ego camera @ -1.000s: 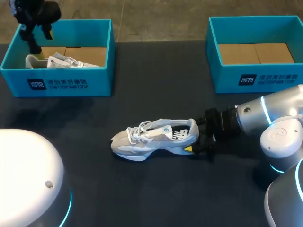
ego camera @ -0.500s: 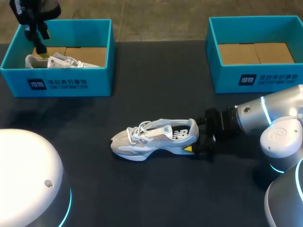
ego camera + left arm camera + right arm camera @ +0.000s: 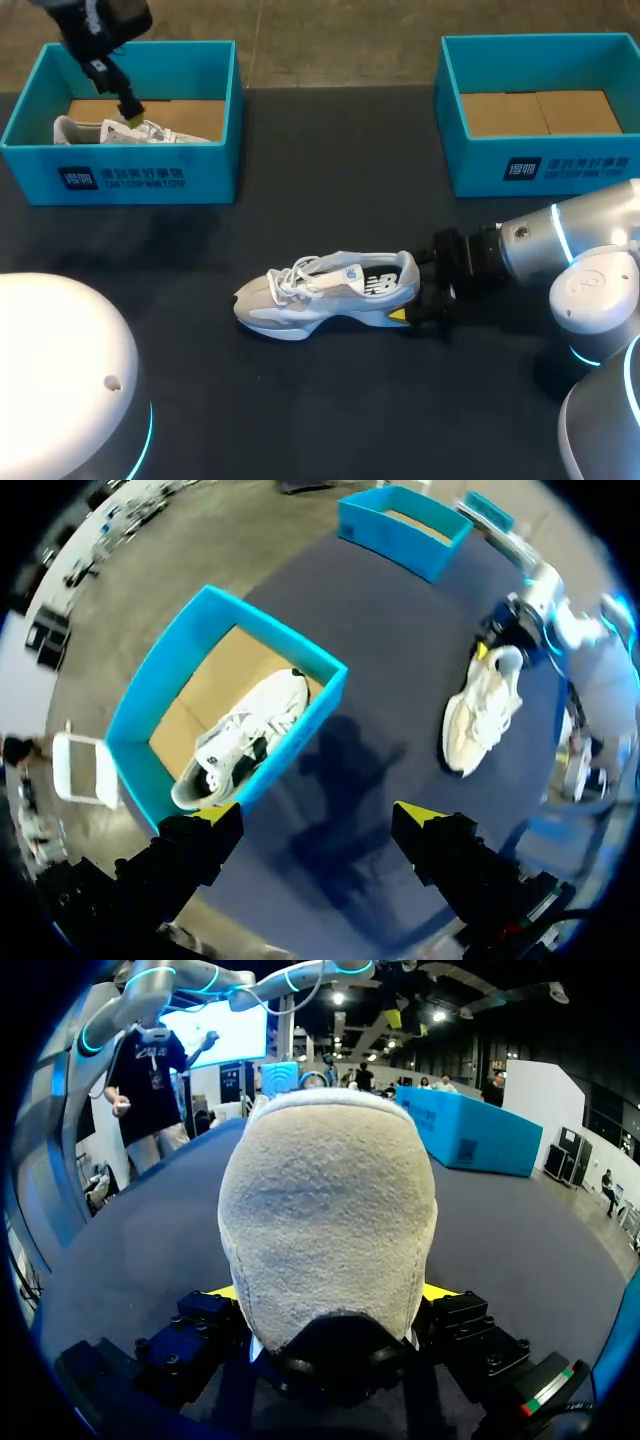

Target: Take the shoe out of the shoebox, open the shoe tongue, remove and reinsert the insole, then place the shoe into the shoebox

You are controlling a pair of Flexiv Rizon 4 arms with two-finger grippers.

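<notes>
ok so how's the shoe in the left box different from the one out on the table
The boxed shoe lies inside the left box, partly hidden by its front wall. The table shoe stands on its sole in full view on the dark table. The right jaws are shut on the table shoe's heel. Nothing grips the boxed shoe, and the open left jaws hover over its box. Both are pale grey-white lace-up sneakers.

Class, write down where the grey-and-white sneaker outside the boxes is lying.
In the head view, the grey-and-white sneaker lies near the middle of the dark table, its heel held in the right gripper.
</notes>
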